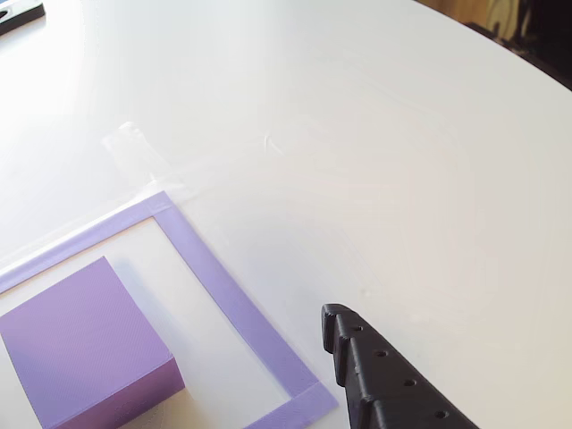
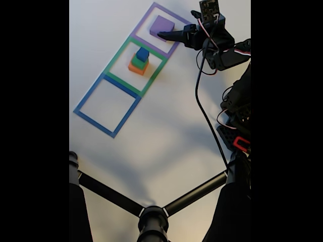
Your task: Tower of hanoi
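Purple cube (image 2: 161,25) alone inside purple-taped square (image 2: 177,48), just ahead of the tool (image 2: 166,35) (spread or pressed together: cannot tell), likely as largest base piece, smaller stack (image 2: 139,61) beyond in green square (image 2: 117,53).

No text, label, brand, number or sign can be read in either view. The purple block (image 1: 85,344), the taped purple square (image 1: 228,299) and the white table (image 1: 375,161) bear no legible markings. In the fixed view, the green square (image 2: 117,54), the blue square (image 2: 88,98) and the stacked blocks (image 2: 140,61) are likewise unmarked, and any print on the arm's circuit board (image 2: 209,7) is too small to make out.
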Motion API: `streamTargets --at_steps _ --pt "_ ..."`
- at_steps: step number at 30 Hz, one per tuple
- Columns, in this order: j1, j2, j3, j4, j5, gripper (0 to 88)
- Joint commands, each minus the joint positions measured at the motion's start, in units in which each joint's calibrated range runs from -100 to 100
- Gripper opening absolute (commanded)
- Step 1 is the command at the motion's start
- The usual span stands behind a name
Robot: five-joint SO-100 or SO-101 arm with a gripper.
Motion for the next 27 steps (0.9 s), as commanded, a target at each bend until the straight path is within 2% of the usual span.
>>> streamTargets --at_steps 1,27 --pt "-0.42 1.05 -2.61 -3.72 0.00 53.7" --pt "-2.86 16.92 -7.07 -18.04 0.00 53.7"
